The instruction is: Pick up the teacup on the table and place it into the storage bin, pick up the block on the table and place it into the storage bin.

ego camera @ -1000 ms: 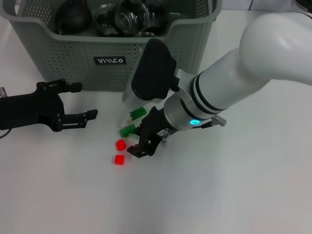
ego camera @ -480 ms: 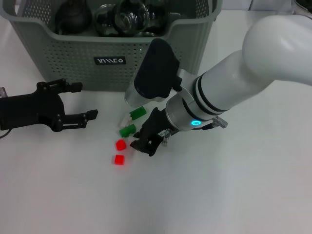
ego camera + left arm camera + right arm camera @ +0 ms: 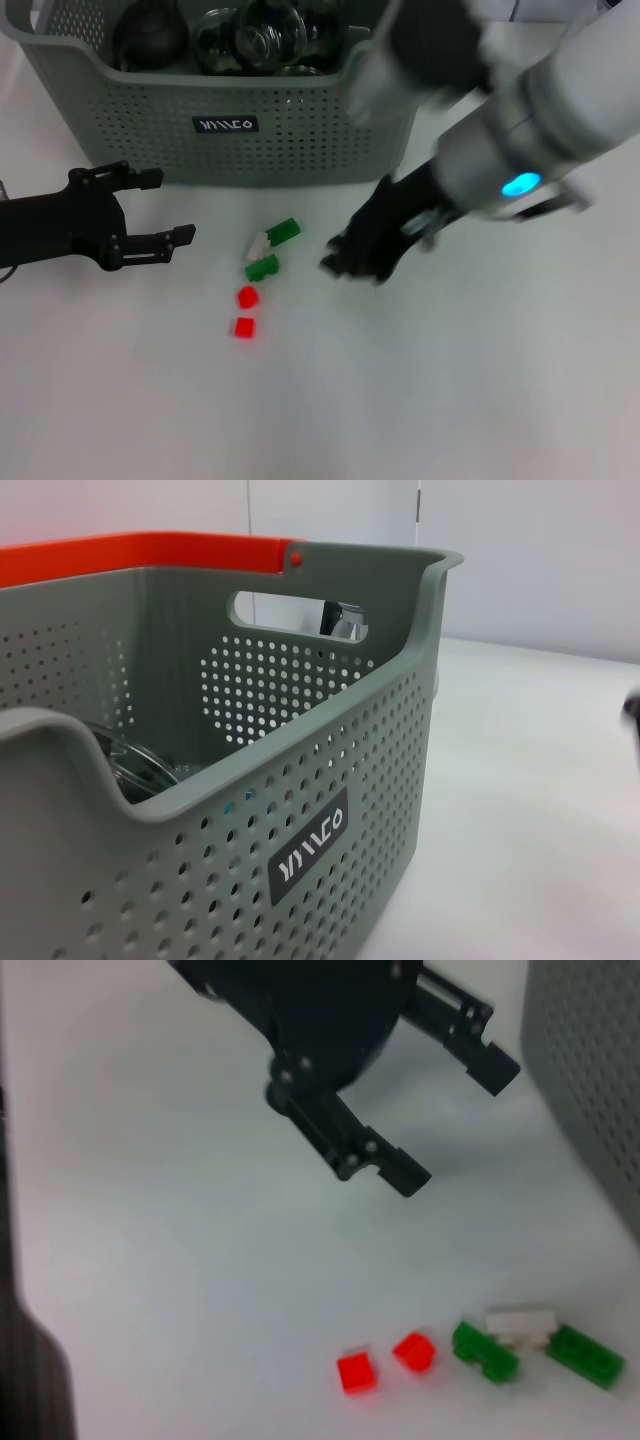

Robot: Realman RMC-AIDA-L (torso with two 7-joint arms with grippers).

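The grey-green storage bin [image 3: 150, 100] stands at the back of the table, and its labelled wall [image 3: 330, 740] fills the left wrist view. Clear glass teacups [image 3: 250, 35] lie inside it. Small blocks sit on the table in front: two green [image 3: 284, 231] [image 3: 262, 267], one white [image 3: 257, 245] and two red [image 3: 247, 296] [image 3: 243, 327]. My right gripper [image 3: 350, 262] is motion-blurred, right of the blocks and apart from them. My left gripper [image 3: 168, 207] rests open and empty to their left. The right wrist view shows it [image 3: 455, 1125] beyond the red blocks [image 3: 355, 1372].
A dark round pot [image 3: 150, 35] lies in the bin beside the glassware. An orange handle lies along the bin's rim. Bare white table extends in front of and right of the blocks.
My right arm has swung up and to the right, away from the blocks it hovered over. The five blocks and the left gripper have stayed in place.
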